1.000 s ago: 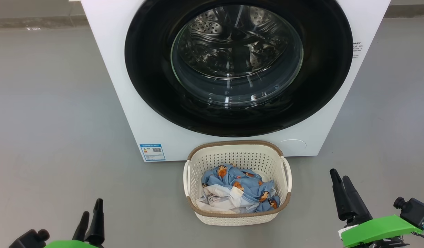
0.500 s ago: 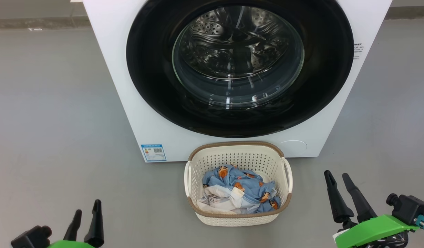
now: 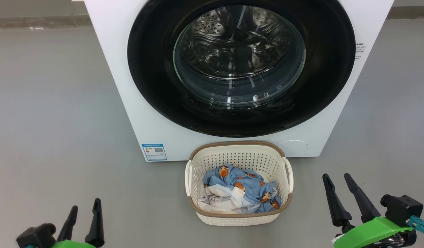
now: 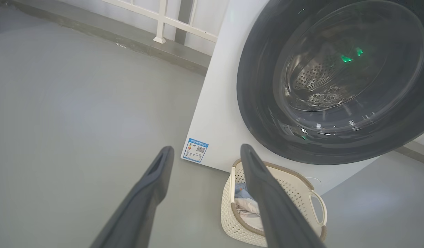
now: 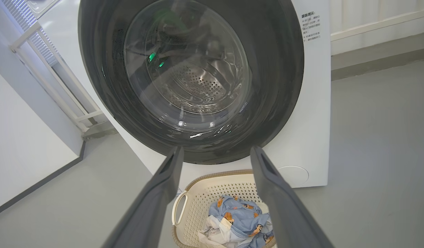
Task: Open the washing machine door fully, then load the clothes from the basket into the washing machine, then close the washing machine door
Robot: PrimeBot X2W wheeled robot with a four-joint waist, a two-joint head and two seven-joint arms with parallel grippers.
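Nearest, the left gripper (image 3: 85,204) and right gripper (image 3: 335,175) hung over the floor (image 3: 60,120), bodies cut off by the frame, jaws spread wide, holding nothing. Between them sat the basket (image 3: 237,143), the clothes (image 3: 246,187) bunched inside, lower folds hidden. Just behind, the washing machine door (image 3: 153,86) lay shut on the washing machine (image 3: 129,117), top cropped, drum (image 3: 232,44) dim behind glass.

The floor (image 3: 60,120) is smooth, plain grey with a soft sheen. The washer (image 3: 170,141) stands directly on it, white base flat to the ground. The basket (image 3: 237,219) sits on the floor just in front of the washer, about centred on its front; whether the two touch cannot be told. Behind the washer, a darker kerb (image 3: 43,21) edges the floor.
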